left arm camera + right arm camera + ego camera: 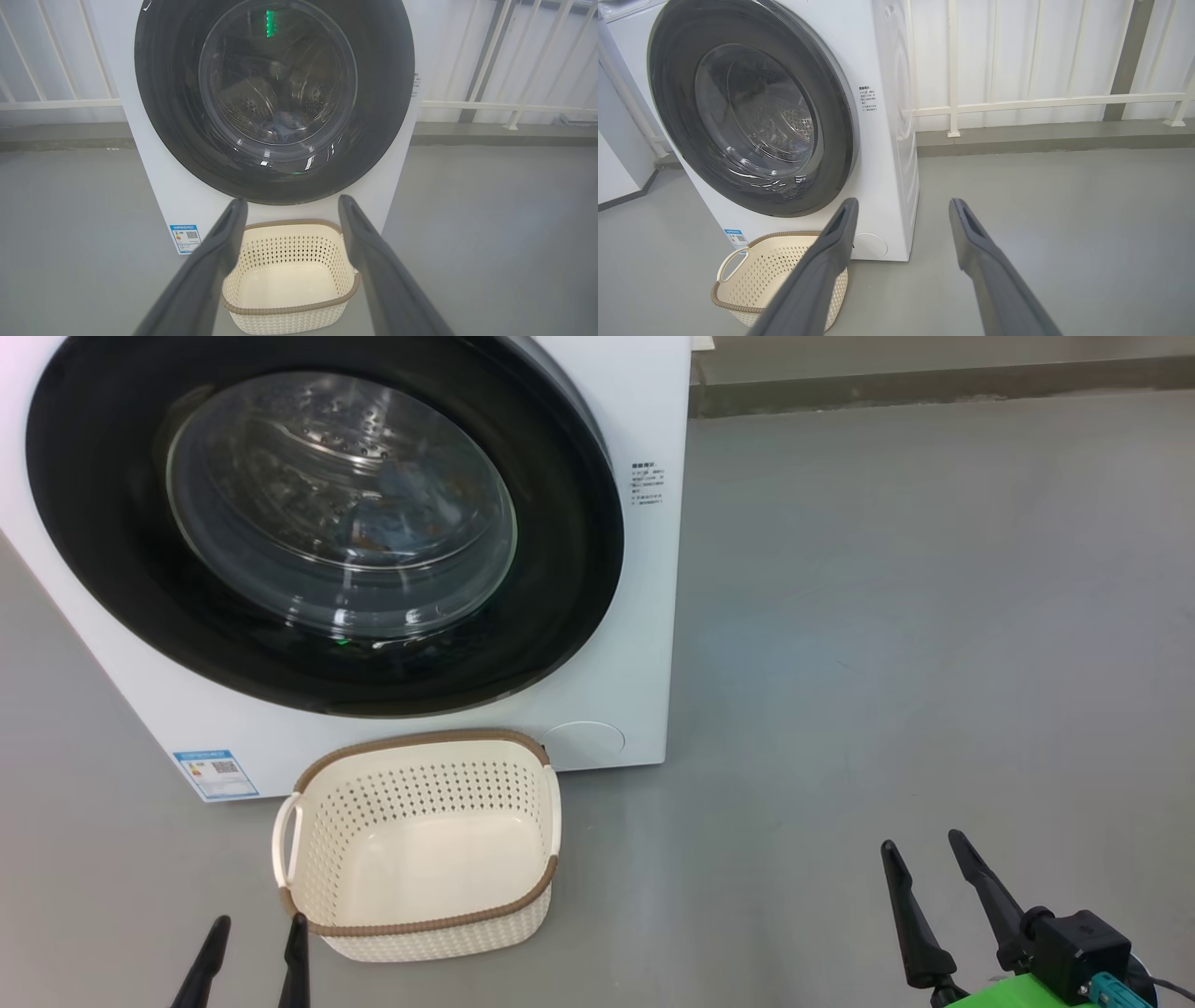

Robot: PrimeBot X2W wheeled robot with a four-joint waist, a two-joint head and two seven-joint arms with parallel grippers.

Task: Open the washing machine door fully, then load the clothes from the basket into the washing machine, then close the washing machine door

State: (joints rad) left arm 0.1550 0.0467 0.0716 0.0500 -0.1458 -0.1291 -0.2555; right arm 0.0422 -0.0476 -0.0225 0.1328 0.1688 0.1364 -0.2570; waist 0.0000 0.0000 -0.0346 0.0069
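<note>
The washing machine [644, 644] stands in front of me with its round black door [569, 569] shut flat against it. Through the glass, light-blue clothes [411, 509] lie in the steel drum, and they show as a dim bluish patch in the left wrist view. The cream basket [420, 779] sits on the floor just below the door, its bottom bare. My left gripper [260, 924] is open, close to the basket's near left corner. My right gripper [922, 842] is open too, well off to the basket's right above the floor. Both hold nothing.
Grey floor [887, 616] stretches to the right of the machine. A white railing [1017, 100] and a low kerb run along the wall behind. Another white appliance [616, 140] stands to the machine's left.
</note>
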